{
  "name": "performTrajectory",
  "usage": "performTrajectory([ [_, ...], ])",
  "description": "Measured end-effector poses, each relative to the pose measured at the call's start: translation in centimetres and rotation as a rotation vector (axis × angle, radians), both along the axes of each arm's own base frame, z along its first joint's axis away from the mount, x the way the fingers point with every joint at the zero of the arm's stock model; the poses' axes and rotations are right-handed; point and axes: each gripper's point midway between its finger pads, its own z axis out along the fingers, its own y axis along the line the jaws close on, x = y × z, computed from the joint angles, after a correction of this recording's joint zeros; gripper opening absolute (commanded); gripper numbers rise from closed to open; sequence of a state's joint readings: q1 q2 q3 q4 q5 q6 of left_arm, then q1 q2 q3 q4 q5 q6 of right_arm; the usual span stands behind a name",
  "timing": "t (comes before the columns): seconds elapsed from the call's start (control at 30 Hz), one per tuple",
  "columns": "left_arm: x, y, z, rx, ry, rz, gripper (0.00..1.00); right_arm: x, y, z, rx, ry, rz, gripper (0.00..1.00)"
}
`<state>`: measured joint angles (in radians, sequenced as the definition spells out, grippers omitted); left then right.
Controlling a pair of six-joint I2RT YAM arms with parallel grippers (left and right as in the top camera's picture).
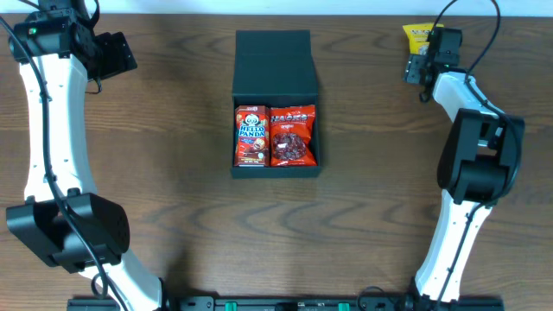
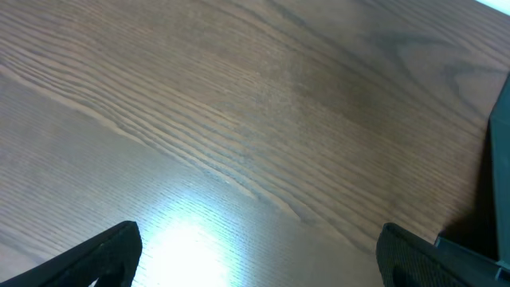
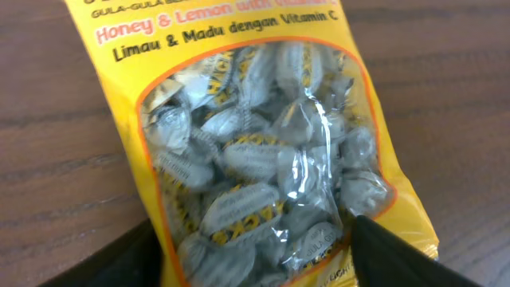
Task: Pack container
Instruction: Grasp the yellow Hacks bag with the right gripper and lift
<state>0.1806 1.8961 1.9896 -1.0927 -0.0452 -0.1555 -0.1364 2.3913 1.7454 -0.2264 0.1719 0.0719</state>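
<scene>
1. The container (image 1: pixel 276 86), a dark box, is seen in the middle of the table (image 1: pixel 173 130), a bit toward the far side.
2. Its lid (image 1: pixel 272 56) is flipped open & laid back toward the far edge.
3. Two snacks are packed inside, side by side & touching: a Hello Panda box (image 1: pixel 251 136) on the L, a red snack bag (image 1: pixel 293 136) on the R. The near half of the container is filled by them.
4. The L gripper (image 1: pixel 117 53) is parked at the far L corner, well apart from the container.
5. In the L wrist view its fingers (image 2: pixel 103 255) are spread wide. Only bare wood is seen between them, so nothing is held.
6. A dark edge (image 2: pixel 502 159) is seen at the R side of that view. What it is can't be told.
7. The R gripper (image 1: pixel 419 65) is placed at the far R corner, over a yellow candy bag (image 1: pixel 419 34).
8. In the R wrist view the bag (image 3: pixel 263 159) is laid flat on the wood. Wrapped candies are seen through its clear window.
9. The R fingers (image 3: pixel 390 255) are spread apart, one at each side of the bag's lower end. The bag is not pinched. If it is touched can't be told.
</scene>
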Motion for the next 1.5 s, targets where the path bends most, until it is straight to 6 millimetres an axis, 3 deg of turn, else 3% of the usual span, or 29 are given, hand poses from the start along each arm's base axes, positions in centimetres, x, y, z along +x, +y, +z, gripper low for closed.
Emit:
performTrajectory([
  [0.07,0.0,0.0,0.0,0.000,0.001,0.000,0.95,0.0,0.1,0.0,0.002,0.000,0.005,0.40],
  [0.33,-0.1,0.0,-0.1,-0.001,0.006,0.000,0.95,0.2,0.0,0.3,0.012,-0.011,-0.017,0.03],
  [0.7,-0.1,0.0,-0.1,-0.001,0.006,0.000,0.95,0.0,1.2,0.4,0.067,0.022,-0.005,0.01],
  [0.83,-0.1,0.0,-0.1,-0.001,0.006,0.000,0.95,-0.1,3.6,0.6,0.100,0.055,0.042,0.01],
  [1.03,-0.1,0.0,0.0,0.000,0.003,0.000,0.95,-1.0,8.8,1.7,0.134,0.111,0.139,0.02],
  [1.13,0.0,0.0,0.0,0.000,-0.001,0.000,0.95,-1.5,11.6,3.8,0.144,0.110,0.192,0.02],
  [1.33,0.5,0.1,0.3,0.005,-0.025,0.000,0.95,-2.9,16.7,12.1,0.181,0.016,0.249,0.02],
  [1.5,0.6,0.1,0.3,0.005,-0.028,0.000,0.95,-5.2,19.7,18.4,0.242,-0.056,0.243,0.02],
])
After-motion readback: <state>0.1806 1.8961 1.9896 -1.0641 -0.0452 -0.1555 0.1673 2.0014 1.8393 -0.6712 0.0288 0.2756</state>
